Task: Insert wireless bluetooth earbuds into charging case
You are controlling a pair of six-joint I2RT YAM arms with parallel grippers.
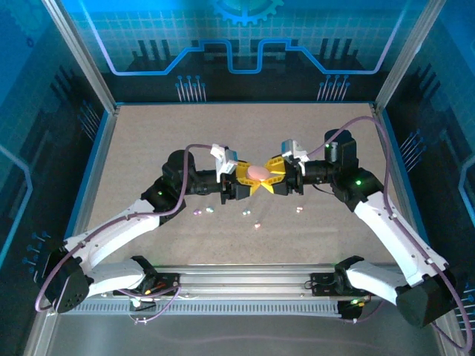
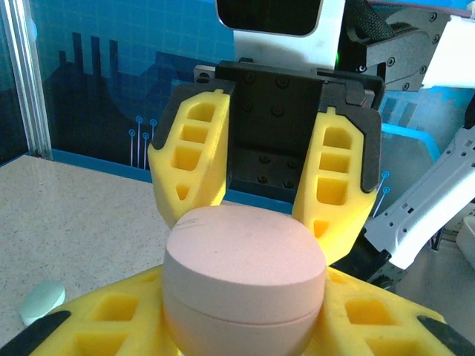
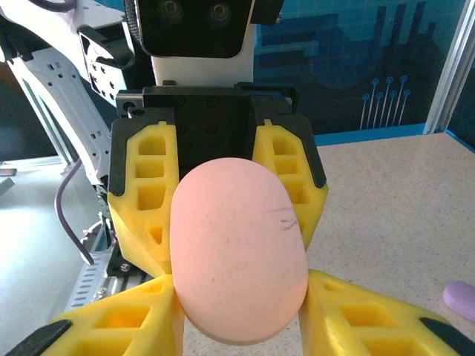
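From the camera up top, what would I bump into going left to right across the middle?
The left arm → left gripper → pink case → right gripper → right arm.

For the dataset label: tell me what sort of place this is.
Probably a robot lab test cell: a speckled table fenced by aluminium posts and blue printed wall panels.

White-shelled robot arms (image 1: 122, 222) with black joints.
Left hand (image 1: 251, 182) and right hand (image 1: 267, 182): yellow latticed fingers (image 2: 189, 148), purple cables (image 1: 194, 147), green lamps (image 1: 358, 180).
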